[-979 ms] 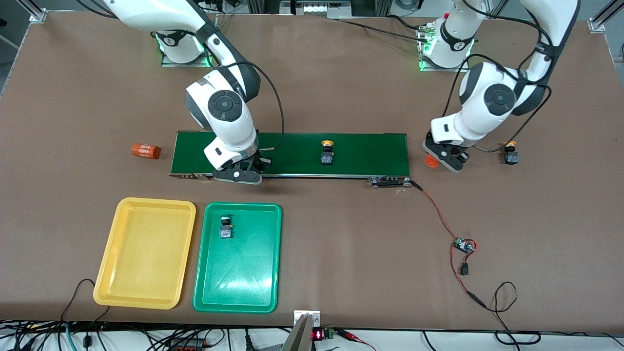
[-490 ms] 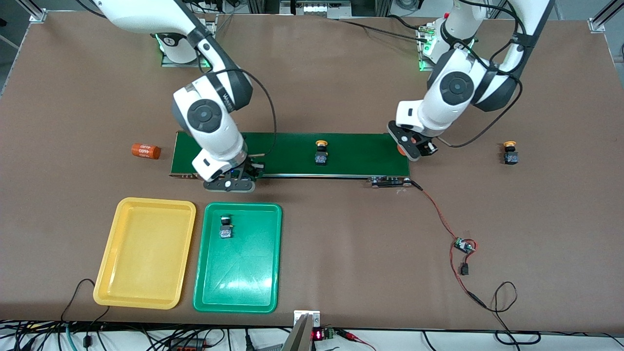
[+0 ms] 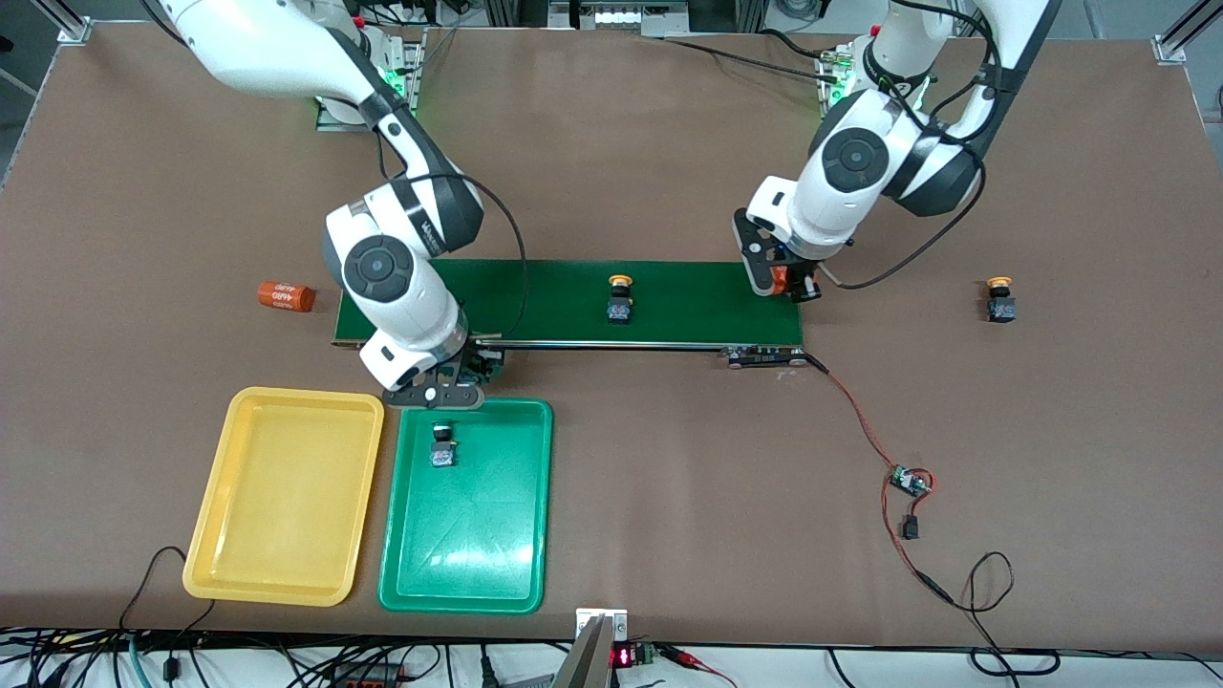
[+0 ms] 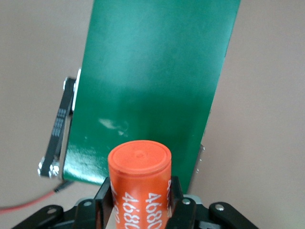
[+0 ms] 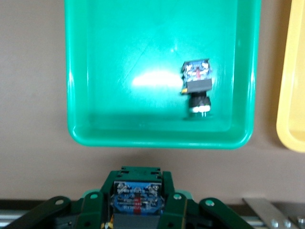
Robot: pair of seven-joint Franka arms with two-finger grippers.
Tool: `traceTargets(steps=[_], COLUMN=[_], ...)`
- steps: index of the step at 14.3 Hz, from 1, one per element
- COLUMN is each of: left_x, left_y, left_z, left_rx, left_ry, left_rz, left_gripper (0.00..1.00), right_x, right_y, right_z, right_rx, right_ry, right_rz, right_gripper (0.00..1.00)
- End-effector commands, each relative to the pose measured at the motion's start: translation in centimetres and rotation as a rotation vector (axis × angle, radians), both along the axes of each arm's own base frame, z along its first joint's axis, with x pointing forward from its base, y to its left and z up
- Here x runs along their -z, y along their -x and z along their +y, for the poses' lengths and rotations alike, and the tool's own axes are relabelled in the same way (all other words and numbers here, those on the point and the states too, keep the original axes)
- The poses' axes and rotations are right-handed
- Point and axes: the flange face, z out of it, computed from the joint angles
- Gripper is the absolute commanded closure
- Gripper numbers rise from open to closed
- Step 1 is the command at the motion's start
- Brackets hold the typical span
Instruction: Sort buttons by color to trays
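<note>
1. Two trays lie side by side on the worktop (image 3: 669,535), nearer the front camera than the conveyor belt (image 3: 573,301), toward the right arm's end. The yellow tray (image 3: 287,497) holds nothing. The green tray (image 3: 468,535) holds one button (image 3: 442,445), lying near the tray's end closest to the belt.

2. The right hand (image 3: 449,382) hangs over the strip of worktop between the belt and the green tray's rim. It is clamped tight on a second button (image 5: 137,202); the right wrist view shows its blue-grey body pinched between the fingers, a thing the front view hides under the arm. That wrist view also shows the green tray's button lying on its side, and an edge of the yellow tray.

3. The left hand (image 3: 785,282) is over the belt's end toward the left arm's base. It is closed around an orange cylinder (image 4: 139,183) marked "4680", held upright; the left wrist view shows the lettering and flat top, while the front view shows only a sliver of orange.

4. Counts: four buttons in all, one in the green tray, one in the right hand, one yellow-capped button on the belt (image 3: 620,298), and one yellow-capped button on the bare worktop (image 3: 1000,300) near the left arm's end. Two orange cylinders: the held one and another cylinder lying on the worktop (image 3: 287,296) off the belt's other end. Two trays, one belt.
</note>
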Motion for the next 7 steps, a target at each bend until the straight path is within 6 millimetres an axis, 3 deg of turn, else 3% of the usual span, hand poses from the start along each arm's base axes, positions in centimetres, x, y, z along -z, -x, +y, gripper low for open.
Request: traceTargets(steps=[1, 7], left_x=[1.8, 2.6], left_y=[-0.2, 1.0], left_z=[-1.4, -4.0], left_rx=[0.112, 0.275], left_ry=[-0.014, -0.02], left_rz=[-0.007, -0.002], left_gripper=[0.99, 0.99], right_x=[0.6, 2.9], right_y=[-1.7, -4.2], right_z=[1.0, 1.7], right_rx=[-0.016, -0.013], right_ry=[-0.006, -0.007], right_rz=[0.004, -0.042], right_gripper=[0.85, 0.85])
